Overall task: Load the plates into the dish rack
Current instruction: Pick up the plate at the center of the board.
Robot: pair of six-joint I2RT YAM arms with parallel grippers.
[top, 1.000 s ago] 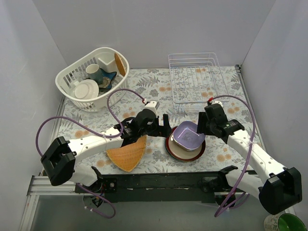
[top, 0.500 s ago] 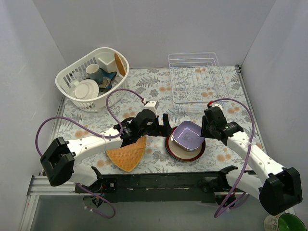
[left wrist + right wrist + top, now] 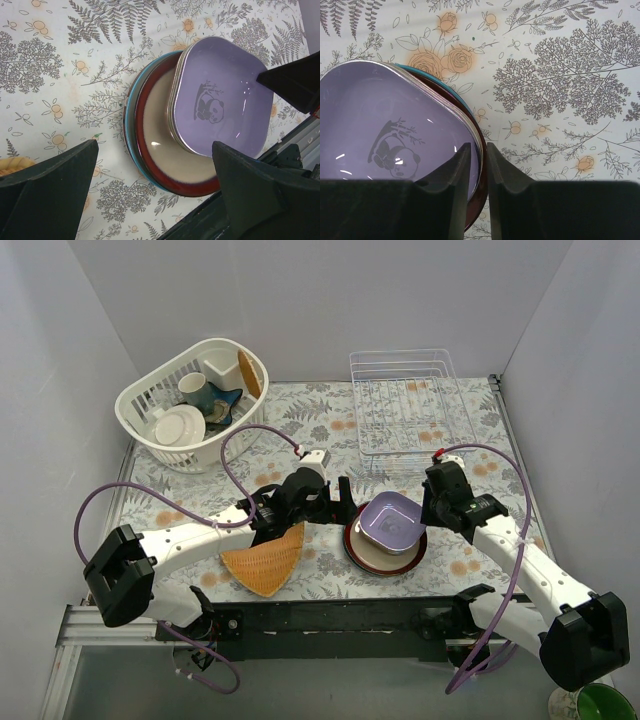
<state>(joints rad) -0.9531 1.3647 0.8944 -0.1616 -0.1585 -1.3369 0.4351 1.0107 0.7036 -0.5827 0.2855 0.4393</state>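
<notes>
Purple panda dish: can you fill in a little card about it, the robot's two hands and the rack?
Dish: lilac rounded-square dish with a panda, lying on top
Under it: red-brown round plate with a cream middle
Right gripper: fingers either side of the dish's rim, small gap
Left gripper: wide open beside the dish, holding nothing
Rack: white wire dish rack, no plates yet

Legible text, labels, brands, numbers: 0 found on any item in view. Sole printed mark: 1 grey panda figure with bamboo sprigs, centred in the well of the lilac dish [image 3: 220, 100], carrying no lettering.
</notes>
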